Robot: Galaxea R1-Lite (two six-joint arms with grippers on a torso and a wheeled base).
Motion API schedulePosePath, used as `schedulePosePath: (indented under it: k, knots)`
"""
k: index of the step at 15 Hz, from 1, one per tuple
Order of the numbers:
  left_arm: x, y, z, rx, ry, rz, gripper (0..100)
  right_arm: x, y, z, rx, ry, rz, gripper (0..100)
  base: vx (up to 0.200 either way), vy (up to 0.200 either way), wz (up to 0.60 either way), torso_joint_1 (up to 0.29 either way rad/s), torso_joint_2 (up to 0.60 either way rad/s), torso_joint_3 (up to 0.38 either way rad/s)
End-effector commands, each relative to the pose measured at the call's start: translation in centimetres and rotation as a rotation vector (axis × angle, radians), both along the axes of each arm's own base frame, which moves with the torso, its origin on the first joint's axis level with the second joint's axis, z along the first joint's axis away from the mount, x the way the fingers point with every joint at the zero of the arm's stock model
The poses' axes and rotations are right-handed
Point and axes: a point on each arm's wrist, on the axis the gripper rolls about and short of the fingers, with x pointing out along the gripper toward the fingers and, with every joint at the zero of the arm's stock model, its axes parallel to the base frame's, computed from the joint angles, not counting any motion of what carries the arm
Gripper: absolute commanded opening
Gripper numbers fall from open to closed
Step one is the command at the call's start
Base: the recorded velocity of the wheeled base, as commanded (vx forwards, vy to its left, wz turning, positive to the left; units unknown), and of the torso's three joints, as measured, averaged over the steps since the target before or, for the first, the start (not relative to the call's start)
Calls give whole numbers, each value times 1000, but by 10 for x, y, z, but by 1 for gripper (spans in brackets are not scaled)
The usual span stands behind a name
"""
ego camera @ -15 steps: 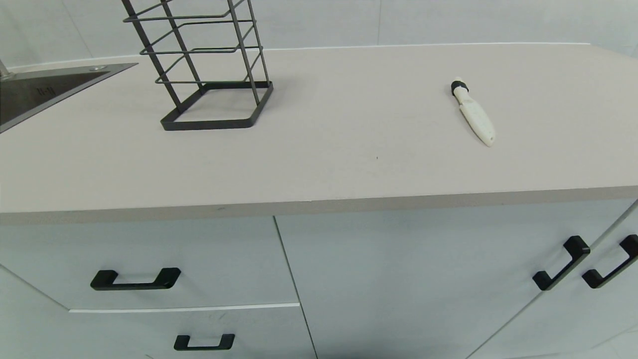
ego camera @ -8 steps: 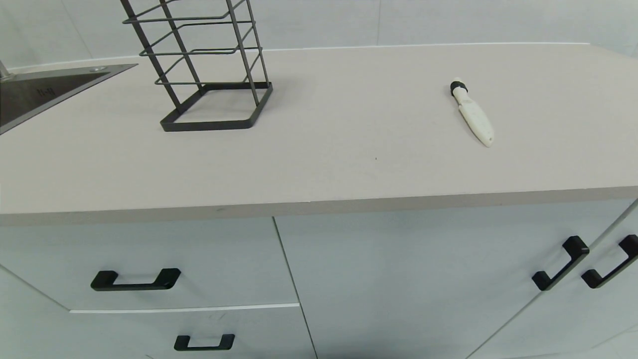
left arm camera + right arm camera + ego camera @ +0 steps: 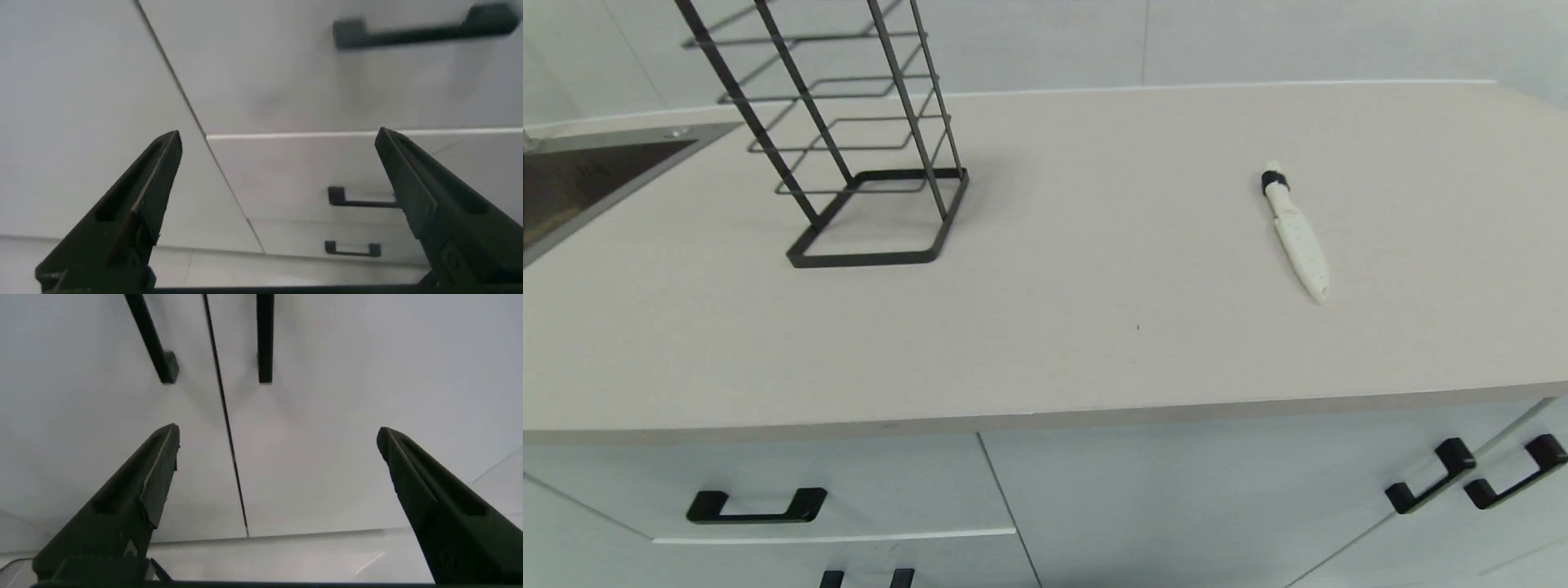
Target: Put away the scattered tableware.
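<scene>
A pale beige table (image 3: 1054,367) runs across a kitchen, above light grey cabinet fronts with black bar handles (image 3: 756,508). A steel sink (image 3: 613,140) is set in at the far left. Just right of it stands a tall black wire rack (image 3: 858,260). The one piece of tableware, a slim cream-white utensil with a black band (image 3: 1297,241), lies flat well to the right, banded end farther away.

The left end effector (image 3: 278,135) and the right end effector (image 3: 276,429) both face the cabinet fronts, fingers spread wide and holding nothing.

The pick-up looks not yet begun. The right arm seems better placed. It should rise over the table's near edge, descend on the utensil's middle, and close across its narrow width, low enough to catch so flat a thing.
</scene>
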Motion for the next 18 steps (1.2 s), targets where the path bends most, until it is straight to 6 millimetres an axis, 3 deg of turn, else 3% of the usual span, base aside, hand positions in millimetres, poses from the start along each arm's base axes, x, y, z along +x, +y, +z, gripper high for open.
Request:
schedulePosePath:
  k: [1,4,9,18]
  knots:
    - [0,-2,0,5,1,-87,100,0,0,0,0,2,0,100,0,0,0,134,-662,-124]
    - [0,-4,-5,5,52,-182,100,0,0,0,0,2,0,100,0,0,0,217,-492,-194]
    - [0,-4,-5,-69,51,-175,100,0,0,0,-2,2,0,100,0,0,0,153,-480,-216]
    - [0,-4,-5,-69,51,-175,100,0,0,0,-2,0,0,100,0,0,0,321,-506,-242]
